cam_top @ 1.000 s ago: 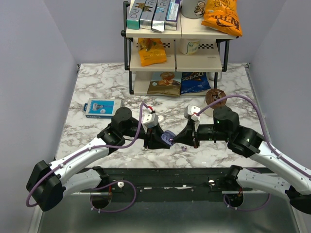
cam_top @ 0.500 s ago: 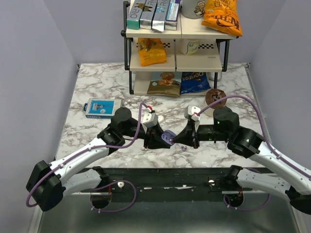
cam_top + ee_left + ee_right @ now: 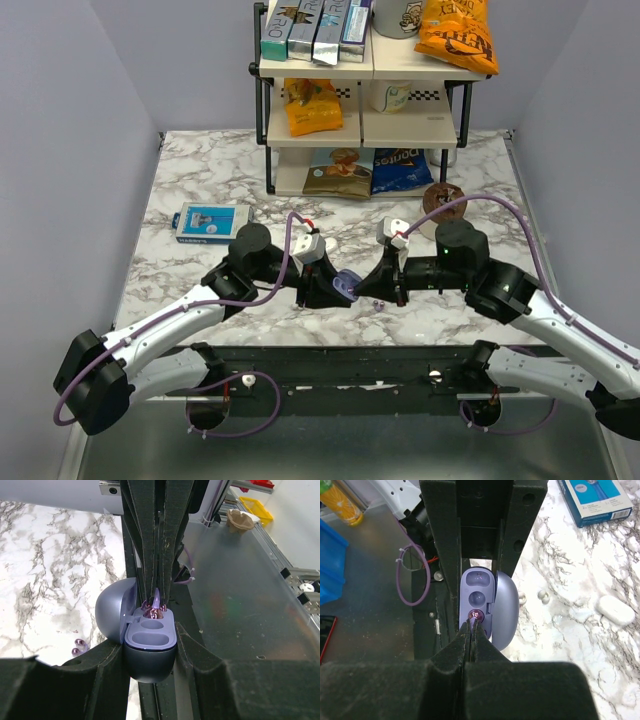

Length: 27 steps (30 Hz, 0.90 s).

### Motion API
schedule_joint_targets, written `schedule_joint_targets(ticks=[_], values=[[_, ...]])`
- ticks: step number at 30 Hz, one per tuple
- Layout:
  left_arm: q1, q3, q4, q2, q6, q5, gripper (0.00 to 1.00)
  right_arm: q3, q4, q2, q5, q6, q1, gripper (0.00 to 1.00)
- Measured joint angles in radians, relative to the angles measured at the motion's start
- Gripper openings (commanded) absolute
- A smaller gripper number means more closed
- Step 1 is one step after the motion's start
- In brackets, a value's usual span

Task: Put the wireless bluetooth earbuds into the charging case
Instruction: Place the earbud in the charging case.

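The lavender-blue charging case (image 3: pixel 150 650) sits between my left gripper's (image 3: pixel 150 656) fingers, which are shut on its base. Its lid (image 3: pixel 114 611) is swung open to the back. My right gripper (image 3: pixel 471 623) is shut on one purple earbud (image 3: pixel 476 614), its tips pinching the earbud over the slot nearest them; the other slot (image 3: pixel 478 598) is empty. From above, the two grippers meet at the case (image 3: pixel 347 284) near the table's front edge. A second earbud (image 3: pixel 378 303) lies on the marble just right of the case, also visible as the earbud (image 3: pixel 78 646) beside the lid.
A white pebble-shaped object (image 3: pixel 615 610) lies on the marble. A blue box (image 3: pixel 210 222) sits at the left. A shelf rack (image 3: pixel 360 120) with snack bags stands at the back, a brown round item (image 3: pixel 441 197) at its right. The table edge (image 3: pixel 330 318) is close.
My right gripper has edged left toward the case with the earbud. The left arm and case have held still.
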Motion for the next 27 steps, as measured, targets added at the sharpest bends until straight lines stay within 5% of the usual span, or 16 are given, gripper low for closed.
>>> schedule_joint_targets(ticks=[3, 7, 17, 27], values=[[0.000, -0.004, 0.007, 0.000, -0.004, -0.001, 0.00, 0.000, 0.001, 0.004, -0.004, 0.004, 0.000, 0.09], [-0.002, -0.007, 0.014, 0.000, -0.008, -0.007, 0.00, 0.000, 0.001, 0.006, -0.008, 0.010, 0.000, 0.34], [-0.002, -0.007, 0.033, 0.000, -0.011, -0.027, 0.00, 0.005, -0.005, -0.030, -0.002, 0.043, 0.001, 0.59], [-0.022, -0.122, 0.116, -0.033, -0.045, -0.185, 0.00, -0.097, 0.014, -0.201, 0.499, 0.206, -0.036, 0.38]])
